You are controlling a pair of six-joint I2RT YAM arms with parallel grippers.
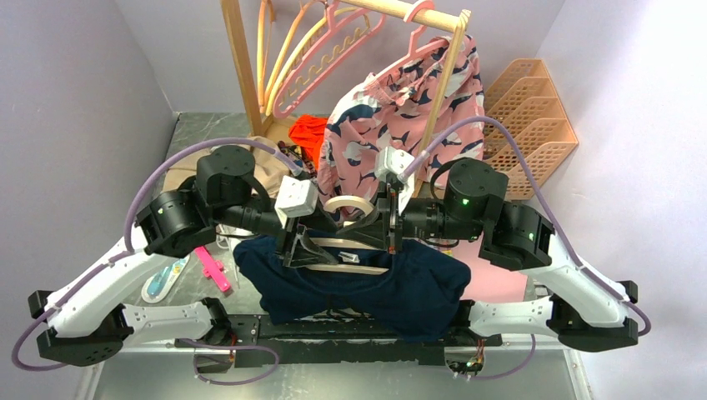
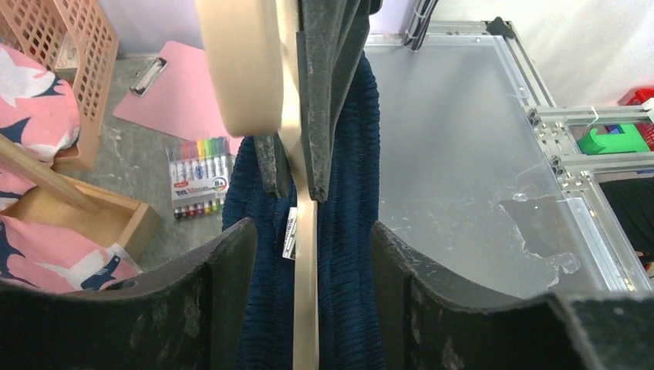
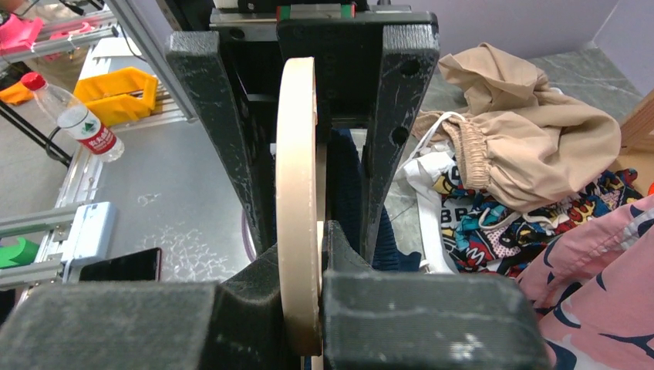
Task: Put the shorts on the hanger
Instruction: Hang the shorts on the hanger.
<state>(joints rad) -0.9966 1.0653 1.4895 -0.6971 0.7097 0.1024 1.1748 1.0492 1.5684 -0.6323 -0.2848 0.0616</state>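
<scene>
Right wrist view: right gripper [image 3: 302,262] pinches the hanger [image 3: 297,154] hook; left gripper [image 2: 308,239] stands spread astride the shorts [image 2: 351,200] draped on it. Marker pack [image 2: 199,181] holds coloured pens.

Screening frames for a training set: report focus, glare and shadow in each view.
Top external: even, soft light, plain navy fabric shorts sharp, barely any shadow. Left wrist: the pale cream wooden hanger blurs near the lens; faint sheen on the frosted tabletop. Right wrist: hanger soft up close, crumpled tan fabric garment crisp.
</scene>
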